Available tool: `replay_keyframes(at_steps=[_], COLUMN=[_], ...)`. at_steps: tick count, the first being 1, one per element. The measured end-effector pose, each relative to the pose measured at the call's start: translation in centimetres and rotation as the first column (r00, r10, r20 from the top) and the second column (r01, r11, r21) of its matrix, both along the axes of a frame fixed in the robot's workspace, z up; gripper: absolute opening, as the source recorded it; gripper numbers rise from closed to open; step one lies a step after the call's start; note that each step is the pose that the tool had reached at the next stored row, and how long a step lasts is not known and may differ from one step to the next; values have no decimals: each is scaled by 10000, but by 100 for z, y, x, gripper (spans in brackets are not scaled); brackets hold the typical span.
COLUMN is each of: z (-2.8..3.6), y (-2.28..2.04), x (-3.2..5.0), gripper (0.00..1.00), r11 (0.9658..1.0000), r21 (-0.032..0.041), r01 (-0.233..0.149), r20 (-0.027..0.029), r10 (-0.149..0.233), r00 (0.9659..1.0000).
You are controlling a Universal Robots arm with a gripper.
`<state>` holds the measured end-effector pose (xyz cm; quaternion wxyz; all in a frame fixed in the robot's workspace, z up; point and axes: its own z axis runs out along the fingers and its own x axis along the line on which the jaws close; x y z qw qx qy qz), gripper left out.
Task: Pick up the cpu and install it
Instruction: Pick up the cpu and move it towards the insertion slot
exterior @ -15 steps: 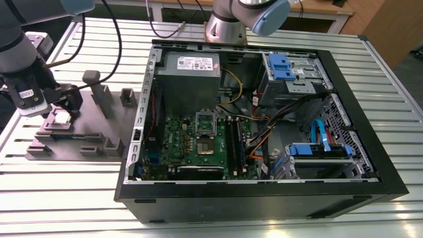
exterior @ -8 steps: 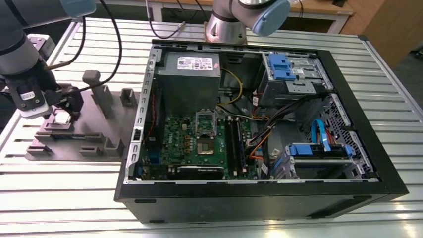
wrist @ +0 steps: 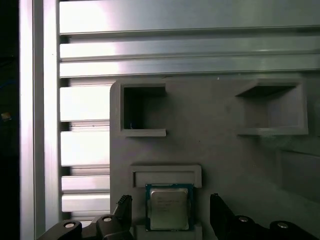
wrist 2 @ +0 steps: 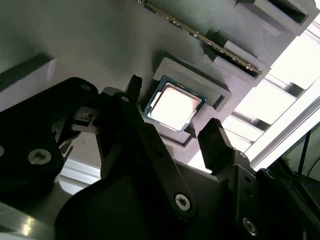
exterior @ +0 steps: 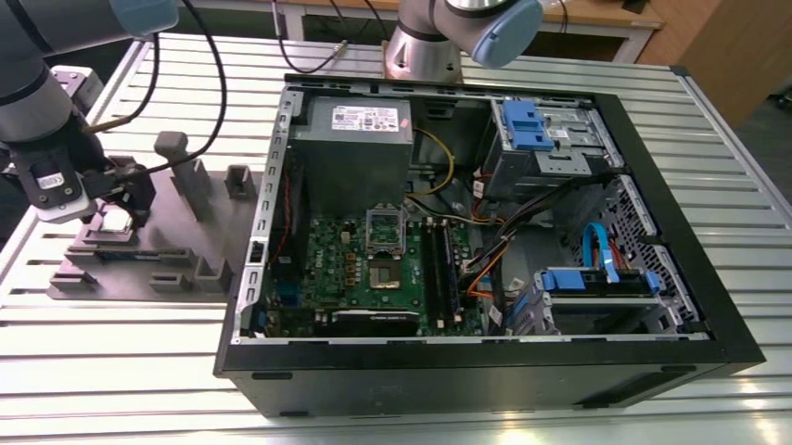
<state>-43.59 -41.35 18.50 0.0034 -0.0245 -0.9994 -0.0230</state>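
arm [exterior: 35, 107] angled downward at the exterior view's left, gripper [wrist 2: 175, 106] fingers [wrist 2: 216, 139] spread apart

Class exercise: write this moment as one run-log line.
stage: pre-grasp | gripper: open, fingers either side of cpu, not touching | cpu: flat in grey holder recess, not yet lifted

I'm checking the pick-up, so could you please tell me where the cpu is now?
The cpu sits in a recess of the grey fixture plate at the exterior view's left, beside the open computer case, the open claw straddling it.
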Motion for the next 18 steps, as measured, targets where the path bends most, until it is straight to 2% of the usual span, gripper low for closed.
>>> replay_keyframes(at_steps=[15,17,18], z=[-22,-23,-23], y=[6,6,6], x=[-6,-6,-6], gripper=[72,71,64], r11=[10000,10000,10000], r21=[-1,-1,-1], r01=[6,6,6], r20=[-1,-1,-1], r10=[-6,-6,-6], r00=[10000,10000,10000])
